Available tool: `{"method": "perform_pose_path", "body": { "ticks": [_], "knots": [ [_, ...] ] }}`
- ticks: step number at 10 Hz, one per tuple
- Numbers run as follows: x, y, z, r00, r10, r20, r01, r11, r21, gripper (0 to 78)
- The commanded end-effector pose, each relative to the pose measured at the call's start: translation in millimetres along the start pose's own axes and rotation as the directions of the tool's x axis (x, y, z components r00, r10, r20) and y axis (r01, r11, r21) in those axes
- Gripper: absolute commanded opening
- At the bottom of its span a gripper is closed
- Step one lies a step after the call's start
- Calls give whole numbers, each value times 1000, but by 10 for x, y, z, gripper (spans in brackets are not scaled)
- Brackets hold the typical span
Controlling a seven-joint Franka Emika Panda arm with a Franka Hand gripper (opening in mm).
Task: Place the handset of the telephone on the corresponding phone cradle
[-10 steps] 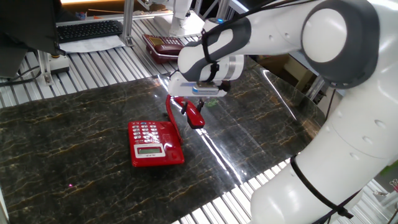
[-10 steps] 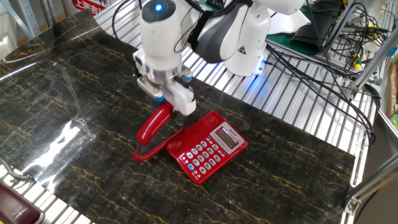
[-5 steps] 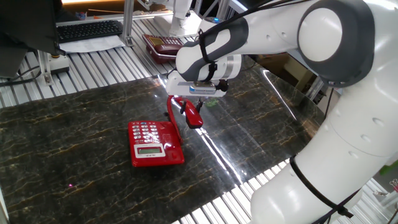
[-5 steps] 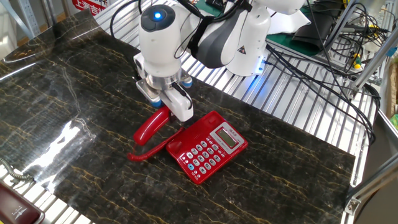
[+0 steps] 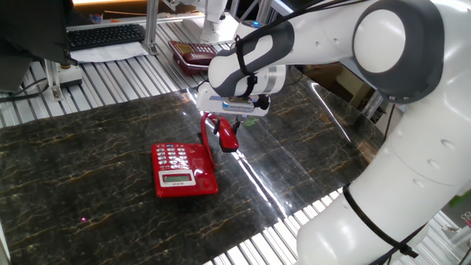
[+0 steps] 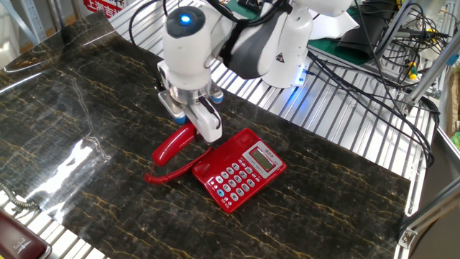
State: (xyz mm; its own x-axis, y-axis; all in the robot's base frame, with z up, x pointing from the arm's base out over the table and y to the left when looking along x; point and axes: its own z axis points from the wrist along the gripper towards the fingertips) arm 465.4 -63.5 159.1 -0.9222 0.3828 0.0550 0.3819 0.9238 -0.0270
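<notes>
Gripping the handset [image 6: 175, 143] around its middle, gripper [image 6: 195, 126] clamped on it beside the telephone [image 6: 238, 170]; next, shift over the cradle [image 6: 221, 147], align, lower.

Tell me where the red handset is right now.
The handset is in the end effector, just off the telephone on its keypad-free side, above the dark marble table.

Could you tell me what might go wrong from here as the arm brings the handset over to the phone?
The gripper holds the handset around its middle, but it may still tilt or slip. The cord trails to the telephone and could drag it, shifting the phone cradle.
</notes>
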Motion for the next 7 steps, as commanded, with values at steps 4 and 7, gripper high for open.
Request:
{"method": "perform_pose_path", "body": {
  "ticks": [4,7],
  "knots": [
    [41,57,-17,970,-243,23,241,968,66,11],
    [343,245,-87,983,-185,0,185,983,21,11]
  ]
}}
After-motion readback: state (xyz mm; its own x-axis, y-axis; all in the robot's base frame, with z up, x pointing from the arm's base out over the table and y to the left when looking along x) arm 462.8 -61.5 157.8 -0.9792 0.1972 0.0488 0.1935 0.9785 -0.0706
